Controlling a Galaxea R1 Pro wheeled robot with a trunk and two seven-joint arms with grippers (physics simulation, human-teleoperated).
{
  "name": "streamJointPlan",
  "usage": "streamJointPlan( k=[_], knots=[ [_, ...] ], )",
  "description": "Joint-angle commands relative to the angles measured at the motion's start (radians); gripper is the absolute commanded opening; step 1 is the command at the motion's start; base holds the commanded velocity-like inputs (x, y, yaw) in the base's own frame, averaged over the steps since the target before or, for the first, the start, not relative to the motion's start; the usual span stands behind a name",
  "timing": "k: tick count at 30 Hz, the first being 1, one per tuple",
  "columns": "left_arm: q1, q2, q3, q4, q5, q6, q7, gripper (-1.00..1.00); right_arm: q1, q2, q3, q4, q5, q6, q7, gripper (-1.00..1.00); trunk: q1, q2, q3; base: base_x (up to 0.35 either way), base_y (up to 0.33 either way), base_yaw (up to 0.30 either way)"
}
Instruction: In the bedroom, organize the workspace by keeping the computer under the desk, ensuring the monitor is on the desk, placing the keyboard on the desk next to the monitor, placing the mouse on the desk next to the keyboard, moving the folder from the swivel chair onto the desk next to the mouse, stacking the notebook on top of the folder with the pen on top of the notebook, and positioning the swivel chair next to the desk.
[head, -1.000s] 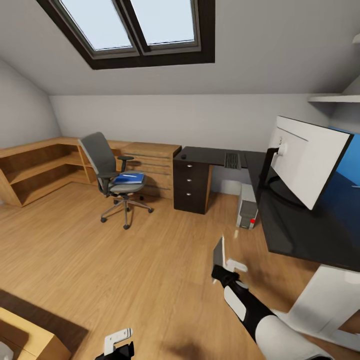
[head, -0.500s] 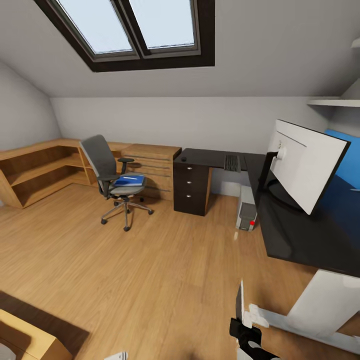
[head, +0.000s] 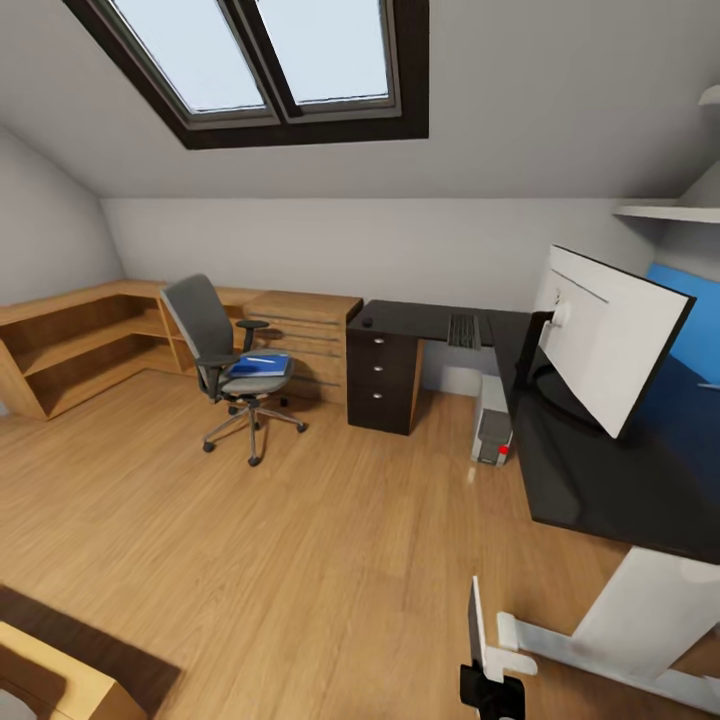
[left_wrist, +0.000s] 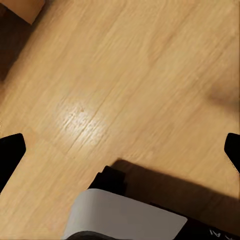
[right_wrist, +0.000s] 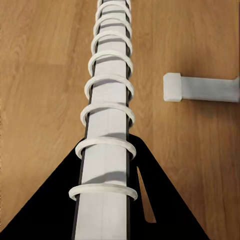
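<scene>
The spiral-bound notebook (right_wrist: 107, 120) is pinched edge-up in the right gripper (head: 487, 680) near the black worktop (head: 600, 480), where monitor (head: 610, 335) and keyboard (head: 463, 330) are already set, while the folder (head: 258, 364) remains on the swivel chair (head: 222, 350), left fingers (left_wrist: 11, 152) spread

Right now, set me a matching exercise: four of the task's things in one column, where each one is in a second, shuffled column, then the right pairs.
Things:
1. folder
2. keyboard
3. computer
4. notebook

Places:
A. on the floor beneath the desk
B. clamped in the right end effector
C. on the swivel chair seat
D. lying on the desk top

Pairs: 1-C, 2-D, 3-A, 4-B
</scene>
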Motion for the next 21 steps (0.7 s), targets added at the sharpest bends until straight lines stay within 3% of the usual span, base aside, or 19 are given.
streamJointPlan(
  k=[1, 4, 13, 21],
  knots=[
    [-0.001, 0.001, -0.007, 0.0, 0.006, -0.013, 0.008, 1.0, -0.001, 0.0, 0.008, 0.002, -0.006, -0.018, -0.004, -1.0, -0.004, 0.007, 0.002, 0.0, 0.0, 0.0],
    [-0.001, 0.0, -0.008, 0.001, 0.006, -0.033, 0.008, 1.0, 0.0, 0.0, 0.008, 0.002, -0.006, -0.04, -0.004, -1.0, -0.015, 0.028, 0.012, 0.0, 0.0, 0.0],
    [-0.001, -0.001, -0.01, 0.003, 0.006, -0.049, 0.008, 1.0, 0.008, 0.003, 0.008, 0.004, -0.011, -0.061, -0.004, -1.0, -0.015, 0.028, 0.021, 0.0, 0.014, -0.138],
    [-0.001, -0.002, -0.012, 0.005, 0.006, -0.049, 0.008, 1.0, 0.01, 0.003, 0.008, 0.004, -0.012, -0.061, -0.001, -1.0, -0.015, 0.028, 0.031, 0.0, 0.258, -0.189]
  ],
)
